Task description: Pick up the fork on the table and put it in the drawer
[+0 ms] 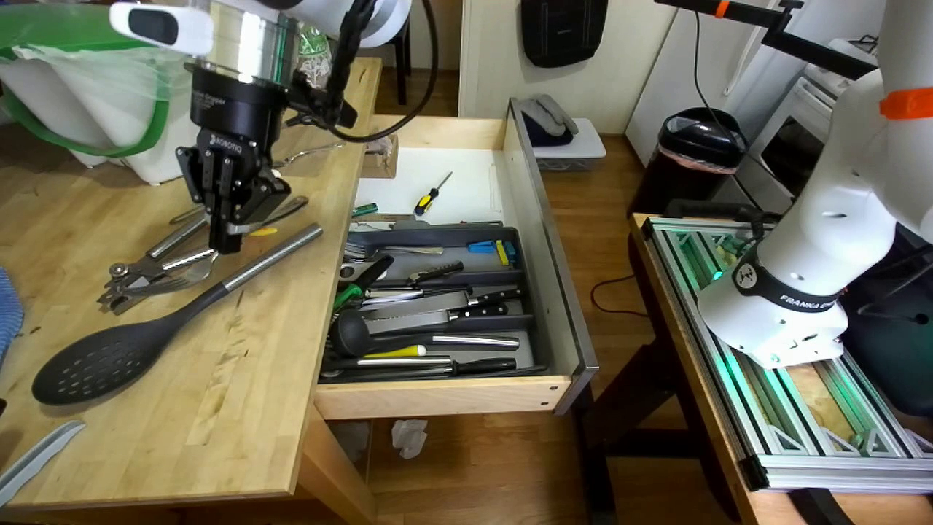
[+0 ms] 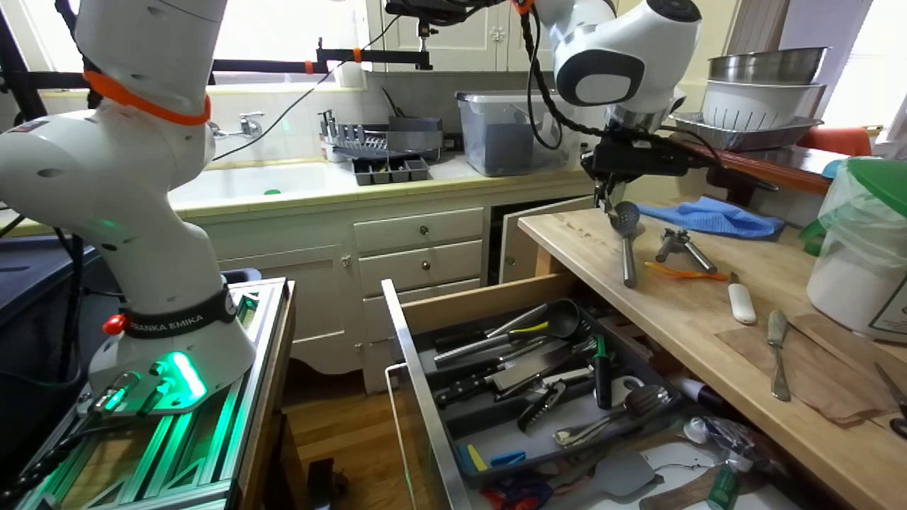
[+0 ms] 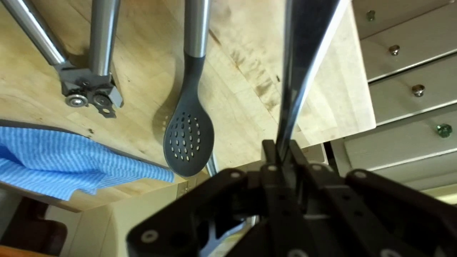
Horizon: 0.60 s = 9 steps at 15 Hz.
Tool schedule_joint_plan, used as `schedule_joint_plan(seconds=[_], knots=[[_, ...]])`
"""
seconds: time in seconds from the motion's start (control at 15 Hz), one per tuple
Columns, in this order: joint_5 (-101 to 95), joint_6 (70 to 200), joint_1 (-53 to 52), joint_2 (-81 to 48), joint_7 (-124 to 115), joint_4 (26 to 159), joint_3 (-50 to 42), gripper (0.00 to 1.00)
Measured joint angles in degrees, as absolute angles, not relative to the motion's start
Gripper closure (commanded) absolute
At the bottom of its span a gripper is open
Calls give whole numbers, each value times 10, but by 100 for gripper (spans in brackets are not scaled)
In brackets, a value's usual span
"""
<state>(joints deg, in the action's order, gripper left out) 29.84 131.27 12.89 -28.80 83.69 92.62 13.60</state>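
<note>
My gripper is shut on the silvery fork and holds it over the table. In an exterior view the tines point to the lower left and the handle sticks out behind the fingers. In the wrist view the fingertips pinch the thin part of the fork's handle; the tines are not clearly visible there. In an exterior view the gripper is near the table's far corner, and the fork is hard to make out. The open drawer stands beside the table; it also shows here.
A black slotted spoon and a metal can opener lie on the table. The drawer's dark divider tray holds knives and other utensils. A blue cloth, a knife and a white bucket are also on the table.
</note>
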Motion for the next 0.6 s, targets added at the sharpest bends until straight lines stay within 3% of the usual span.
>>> schedule_joint_plan(seconds=[0.6], knots=[[344,1344,147,-93,771,1179,16,98]])
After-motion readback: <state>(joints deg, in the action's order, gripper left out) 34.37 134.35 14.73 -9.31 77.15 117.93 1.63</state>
